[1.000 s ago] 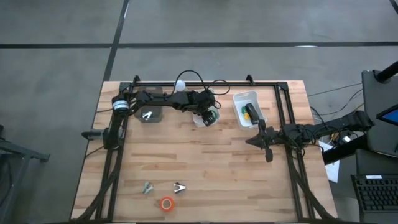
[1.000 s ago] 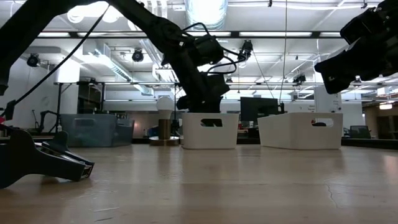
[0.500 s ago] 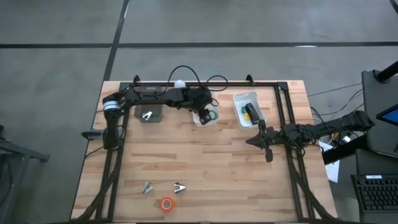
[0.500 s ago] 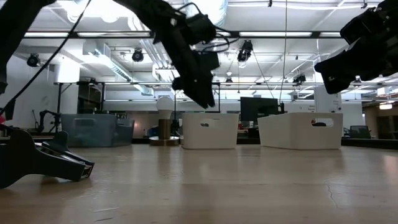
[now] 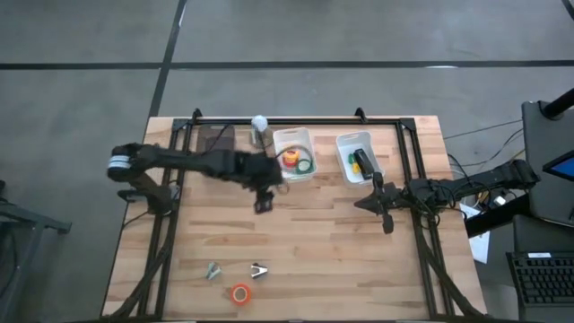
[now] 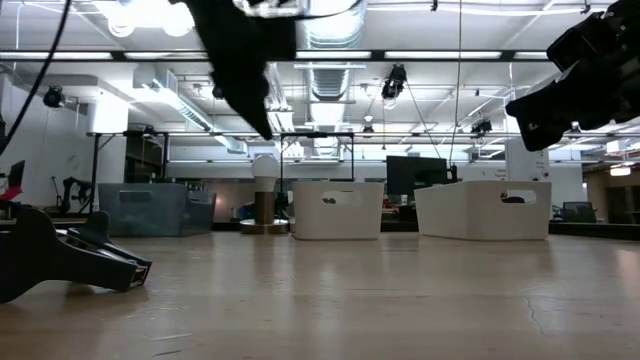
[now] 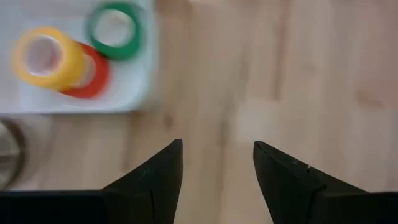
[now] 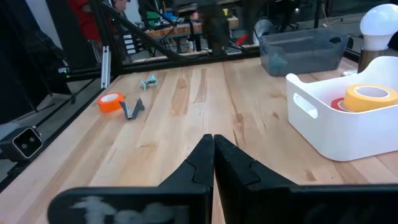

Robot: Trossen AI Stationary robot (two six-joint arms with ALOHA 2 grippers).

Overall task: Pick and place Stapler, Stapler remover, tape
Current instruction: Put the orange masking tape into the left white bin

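Yellow (image 7: 43, 56), red (image 7: 93, 78) and green tape rolls (image 7: 115, 31) lie in the middle white bin (image 5: 294, 154); the yellow one rests partly on the red. An orange tape roll (image 5: 240, 293) lies flat near the table's near edge. A black stapler (image 5: 361, 161) lies in the right white bin (image 5: 352, 144). Two small claw-shaped pieces (image 5: 213, 269) (image 5: 259, 270) sit just beyond the orange roll. My left gripper (image 7: 217, 144) is open and empty, above bare wood near-left of the middle bin. My right gripper (image 8: 213, 137) is shut and empty, near the table's right side (image 5: 387, 215).
A dark tray (image 5: 213, 136) and a light bulb (image 5: 259, 122) stand at the far edge, left of the middle bin. A black frame (image 5: 296, 119) runs along the table's far and side edges. Bare wood lies between the bins and the near objects.
My left gripper has drawn back from over the middle white bin toward the table's near-left and now stands over bare wood beside it. With the arm gone, the bin and its three rolls show. The right arm kept still.
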